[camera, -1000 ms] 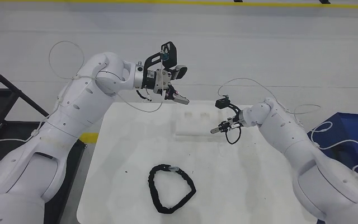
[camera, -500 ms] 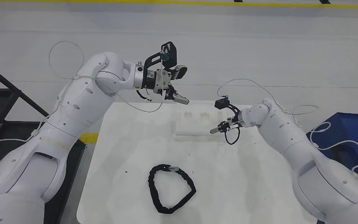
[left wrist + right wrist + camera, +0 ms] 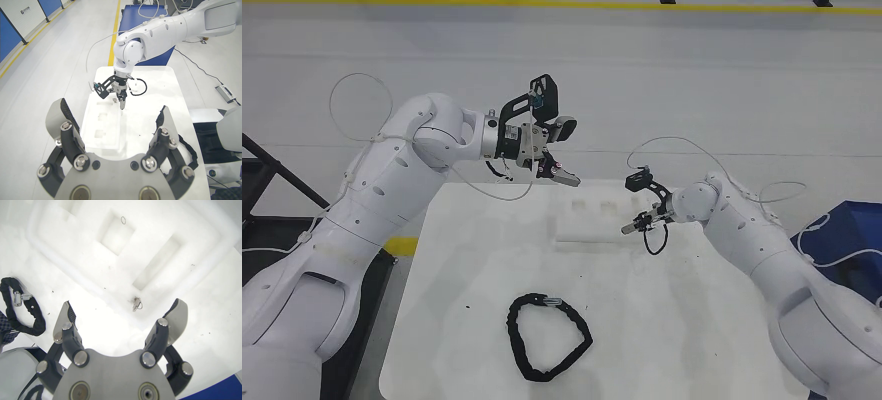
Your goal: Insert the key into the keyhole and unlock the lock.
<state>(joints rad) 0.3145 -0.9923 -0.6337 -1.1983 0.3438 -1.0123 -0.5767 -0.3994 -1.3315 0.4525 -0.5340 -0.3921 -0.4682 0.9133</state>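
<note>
A small silver key [image 3: 136, 304] on a ring lies on the rim of a white foam tray [image 3: 79, 243], beside a rectangular recess. My right gripper [image 3: 122, 309] hovers just above it, open, with nothing between its fingers; the top view places this gripper [image 3: 627, 230] at the tray's right end. The black sleeved chain lock [image 3: 547, 335] lies looped near the table's front, its silver lock cylinder [image 3: 18, 298] with the keyhole showing. My left gripper [image 3: 113, 115] is open and empty, held high over the middle of the table's far edge.
The white table [image 3: 692, 330] has bare room around the chain and to the right. The foam tray [image 3: 587, 220] with several recesses sits at the back middle. A blue cabinet [image 3: 151, 37] stands beyond the table's right side.
My right gripper has shifted slightly toward the far side of the table. The left arm and the chain lock have not moved.
</note>
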